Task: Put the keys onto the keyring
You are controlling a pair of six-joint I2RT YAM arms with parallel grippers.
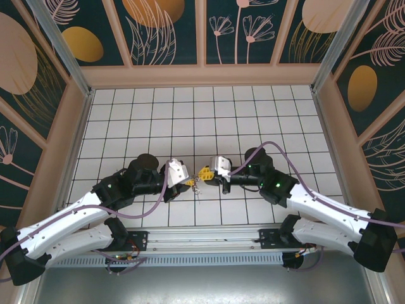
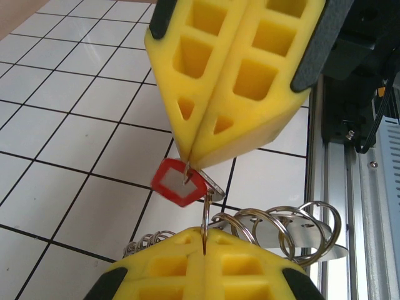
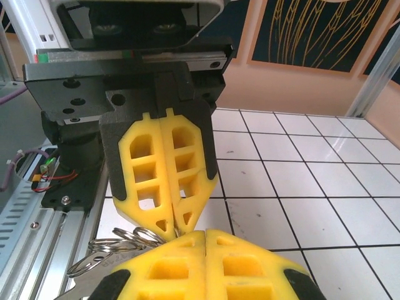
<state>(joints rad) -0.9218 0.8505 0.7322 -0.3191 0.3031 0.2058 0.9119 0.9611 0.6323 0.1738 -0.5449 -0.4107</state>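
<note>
Top external: both arms bend inward, tips meeting high over worktop (image 1: 253,114). Left pincer (image 1: 189,182) clamped shut on keyring (image 2: 300,234) wire ring; right pincer (image 1: 204,171) closed, pinching red key (image 2: 178,182) beside it.

Tip to tip at lower centre of the overhead frame, the left end effector (image 1: 188,182) and right end effector (image 1: 204,172) stand too close for anything to pass between them. The red key (image 2: 180,182) and keyring (image 2: 275,228) pinched there fill the gap. Bare worktop (image 1: 190,114) lies open across the upper half. Walls (image 1: 202,75) close three sides, a rail (image 1: 202,238) the bottom.
</note>
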